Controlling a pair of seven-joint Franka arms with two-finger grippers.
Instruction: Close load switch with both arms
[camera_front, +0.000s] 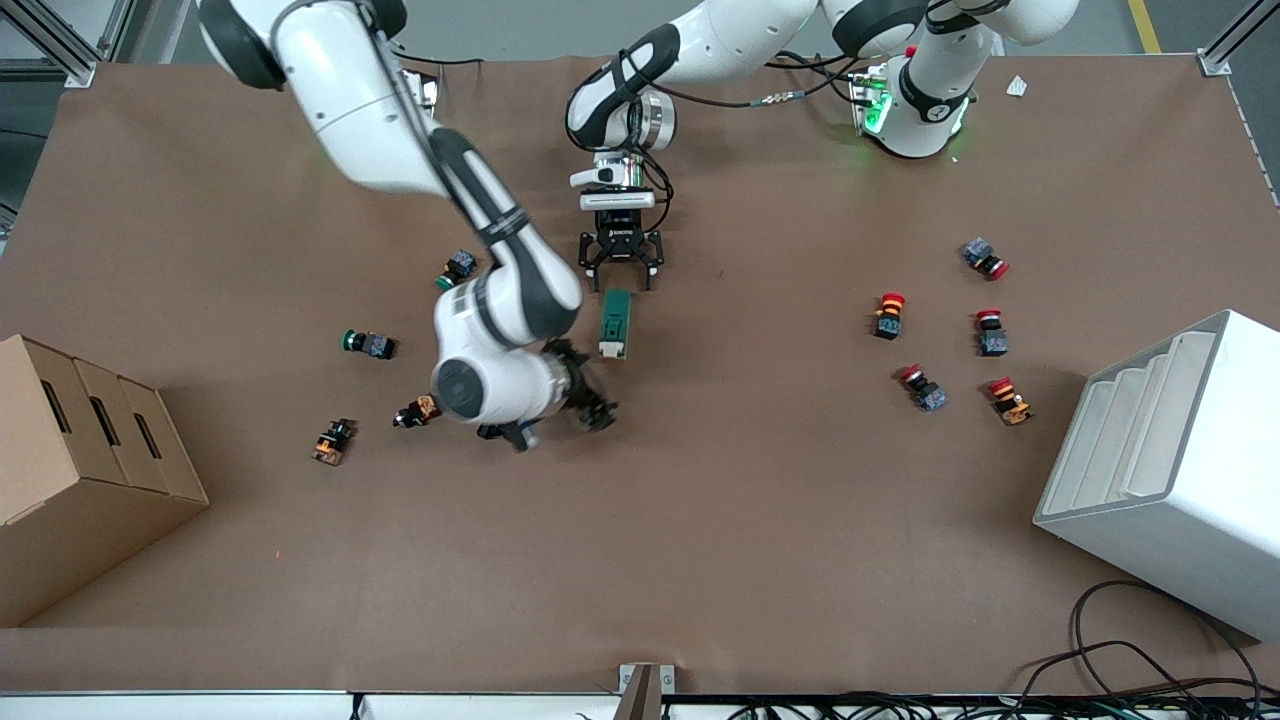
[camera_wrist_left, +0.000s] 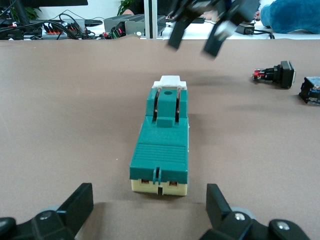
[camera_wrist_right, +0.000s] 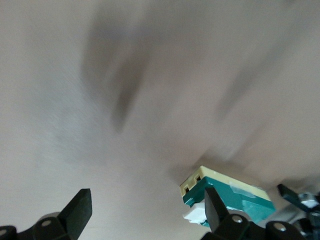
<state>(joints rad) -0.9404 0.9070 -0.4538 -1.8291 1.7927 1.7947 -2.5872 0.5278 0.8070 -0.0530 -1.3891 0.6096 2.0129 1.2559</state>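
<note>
Currently we log load switch (camera_front: 614, 322) flat on surface (camera_front: 700, 520) mid-table, long axis running toward front camera. Left end effector (camera_front: 621, 272) released, just beside its upper end, nearer. Right end effector (camera_front: 585, 400) released, beside cream end.

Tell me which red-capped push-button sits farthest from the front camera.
The red-capped push-button lying highest in the front view, nearest the left arm's base; the other four red-capped ones lie lower, closer to the camera.
</note>
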